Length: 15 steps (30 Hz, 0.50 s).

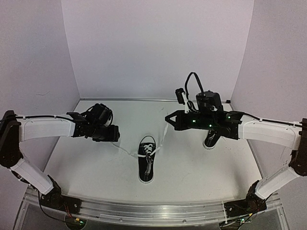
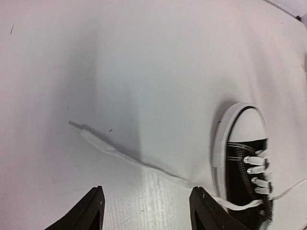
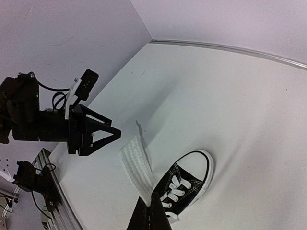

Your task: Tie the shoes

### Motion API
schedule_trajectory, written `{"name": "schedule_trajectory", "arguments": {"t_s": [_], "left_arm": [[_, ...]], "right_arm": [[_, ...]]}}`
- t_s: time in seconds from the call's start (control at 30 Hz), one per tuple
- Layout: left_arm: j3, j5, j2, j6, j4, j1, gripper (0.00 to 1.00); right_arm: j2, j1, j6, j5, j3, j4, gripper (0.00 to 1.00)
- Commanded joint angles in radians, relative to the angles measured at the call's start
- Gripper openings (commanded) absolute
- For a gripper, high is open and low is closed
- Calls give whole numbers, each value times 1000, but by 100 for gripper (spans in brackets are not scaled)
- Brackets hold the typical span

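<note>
One black sneaker with a white sole lies mid-table, toe toward the back wall; it also shows in the left wrist view and the right wrist view. My right gripper is shut on one of its white laces, holding it taut above the shoe. The other lace lies slack on the table, running left. My left gripper is open and empty just above that lace, left of the shoe. The second sneaker sits at the right, mostly hidden under my right arm.
White walls enclose the table on the back and both sides. A metal rail runs along the near edge by the arm bases. My left gripper's open fingers show in the right wrist view.
</note>
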Motion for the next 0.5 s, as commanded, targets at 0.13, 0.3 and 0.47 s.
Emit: {"name": "schedule_trajectory", "arguments": {"t_s": [0.13, 0.3, 0.47], "left_arm": [[21, -140, 141, -93, -9, 11, 56], [55, -104, 237, -104, 23, 41, 48], [89, -95, 307, -103, 43, 59, 42]], "right_arm": [[-99, 4, 27, 66, -76, -53, 0], [-125, 4, 27, 70, -95, -75, 0], [-136, 4, 26, 62, -105, -82, 0]]}}
